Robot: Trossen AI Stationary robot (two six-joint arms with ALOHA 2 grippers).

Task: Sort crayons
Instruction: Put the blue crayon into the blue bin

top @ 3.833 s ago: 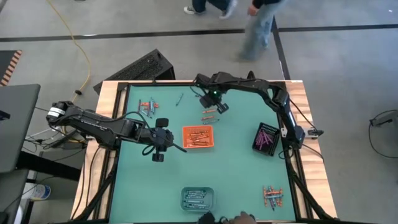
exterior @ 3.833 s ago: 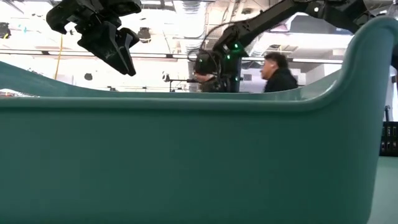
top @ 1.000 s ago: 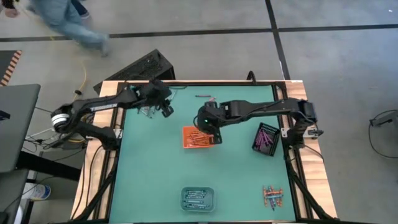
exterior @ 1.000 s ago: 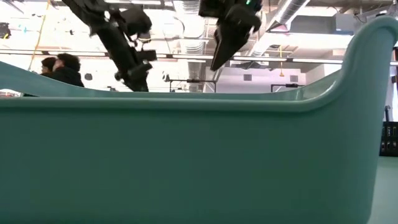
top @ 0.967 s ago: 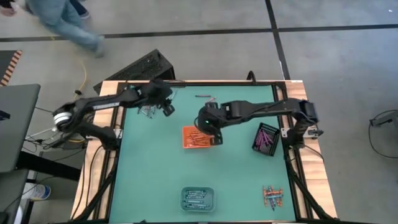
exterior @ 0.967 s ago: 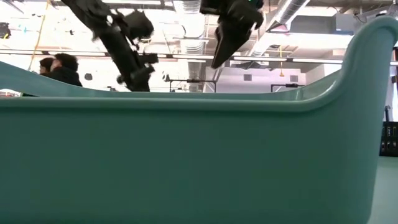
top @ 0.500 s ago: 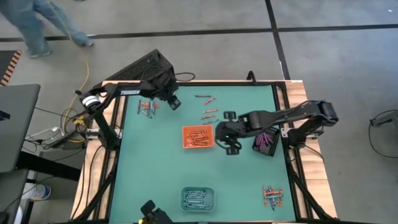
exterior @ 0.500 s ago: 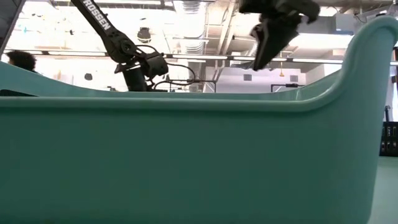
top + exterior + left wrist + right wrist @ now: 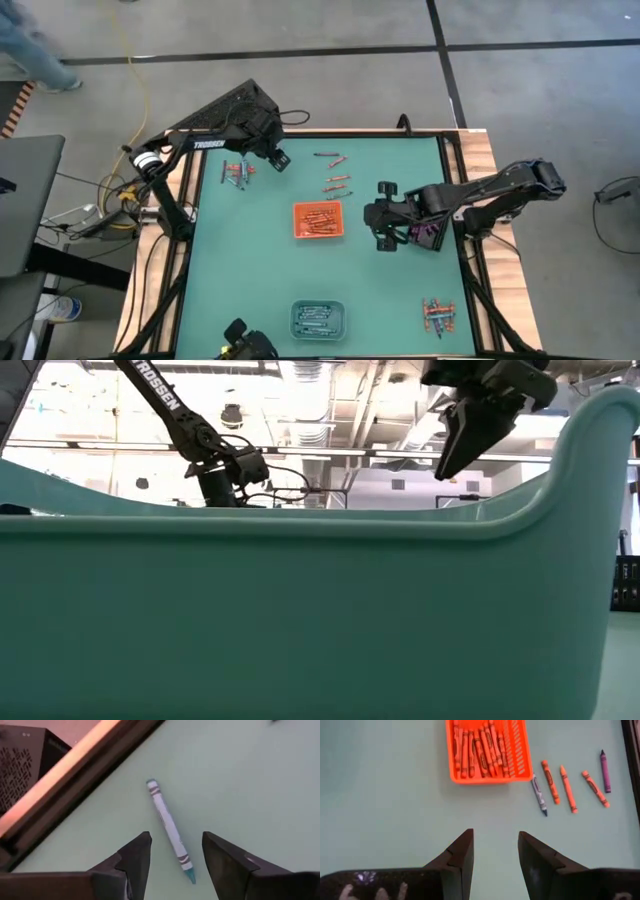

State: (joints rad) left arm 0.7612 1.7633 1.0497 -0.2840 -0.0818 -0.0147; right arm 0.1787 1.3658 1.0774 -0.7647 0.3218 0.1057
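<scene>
Sorting is partly done: the orange tray (image 9: 318,220), teal-green tray (image 9: 318,318) and black tray (image 9: 428,222) hold crayons. Loose crayons (image 9: 337,180) remain far-centre, far-left and near-right. Left end effector (image 9: 172,855), open, empty, hovers over a blue-grey crayon (image 9: 169,829); right end effector (image 9: 494,851) is open and empty.

Your green surface (image 9: 250,270) sits in a black frame on a wooden table. Lying directly on it: an orange tray (image 9: 318,220) near the middle holding orange crayons, a teal-green tray (image 9: 318,319) at the near edge, and a black tray (image 9: 432,232) on the right side. Loose crayons (image 9: 336,184) lie scattered just beyond the orange tray, a small cluster (image 9: 236,174) rests at the far left, and another cluster (image 9: 438,315) sits in the near right corner. One blue-grey crayon (image 9: 170,830) lies alone by the frame.
</scene>
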